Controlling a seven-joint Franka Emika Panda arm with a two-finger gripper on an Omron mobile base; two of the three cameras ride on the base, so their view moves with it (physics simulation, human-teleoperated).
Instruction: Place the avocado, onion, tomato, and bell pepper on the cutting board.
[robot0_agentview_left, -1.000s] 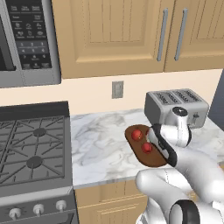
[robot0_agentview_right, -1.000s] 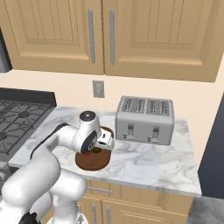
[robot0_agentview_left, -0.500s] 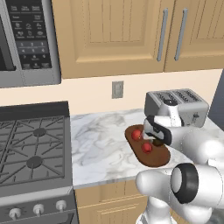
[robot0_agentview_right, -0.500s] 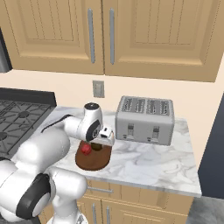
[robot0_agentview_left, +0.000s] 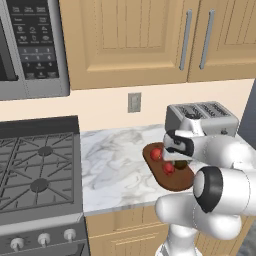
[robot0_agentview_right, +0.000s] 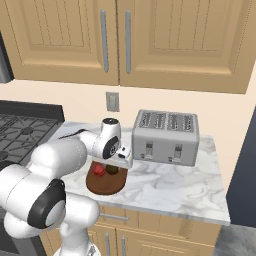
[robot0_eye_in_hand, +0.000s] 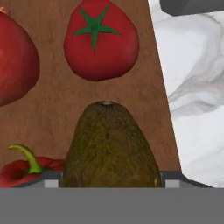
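Note:
The avocado (robot0_eye_in_hand: 111, 146) is a dark olive lump low in the hand view, and my gripper (robot0_eye_in_hand: 112, 181) is open around it, a finger at each flank. It sits on the reddish-brown cutting board (robot0_eye_in_hand: 144, 96). Beyond it on the board lie the tomato (robot0_eye_in_hand: 100, 39), a dark red onion (robot0_eye_in_hand: 13, 61) and the red bell pepper (robot0_eye_in_hand: 22, 170) with its green stem. From the base, the gripper (robot0_agentview_left: 179, 159) hangs low over the cutting board (robot0_agentview_left: 175, 181) beside two red items. The avocado (robot0_agentview_right: 112, 170) shows under the hand.
A silver toaster (robot0_agentview_left: 202, 117) stands just behind and right of the board on the marble counter (robot0_agentview_left: 115, 165). The gas stove (robot0_agentview_left: 35, 165) is on the left, under a microwave (robot0_agentview_left: 30, 45). The counter's front edge runs close to the board.
My hand has come down and slightly left over the cutting board, to the avocado among the red produce.

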